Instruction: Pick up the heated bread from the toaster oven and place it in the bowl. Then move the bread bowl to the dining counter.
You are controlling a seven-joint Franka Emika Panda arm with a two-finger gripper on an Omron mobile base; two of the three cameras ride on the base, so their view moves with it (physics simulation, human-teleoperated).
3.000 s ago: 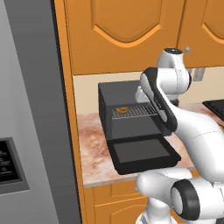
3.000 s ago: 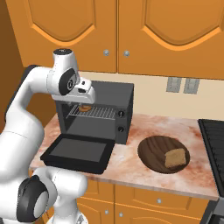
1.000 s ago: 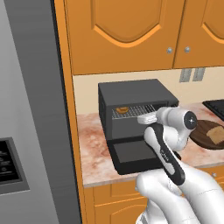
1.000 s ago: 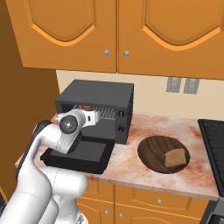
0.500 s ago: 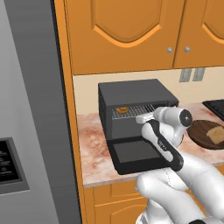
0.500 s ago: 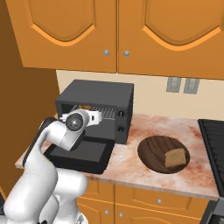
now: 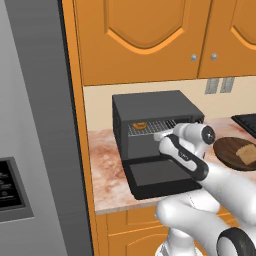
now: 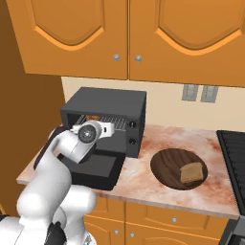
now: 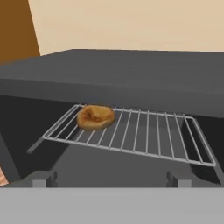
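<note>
Resting at ten o'clock on the silver wire rack (image 9: pixel 131 133), the small golden-brown round bun (image 9: pixel 96 117) sat inside the black boxy toaster oven (image 7: pixel 150 112), door down. Two-finger gripper (image 9: pixel 109 180) faced the opening, fingers apart, empty. At three o'clock, the dark-brown wooden bowl (image 8: pixel 167 165) held a tan square slice (image 8: pixel 193 172).

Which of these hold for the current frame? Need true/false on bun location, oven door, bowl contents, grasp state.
1. The heated bread lies on the wire rack inside the toaster oven. True.
2. The oven door is closed. False: it is dropped down, open.
3. The bowl is empty. False: a flat tan slice lies in it.
4. The bowl sits on the counter beside the oven. True.
5. The fingers already grip the bun. False: the bun lies free on the rack, ahead of the hand.
</note>
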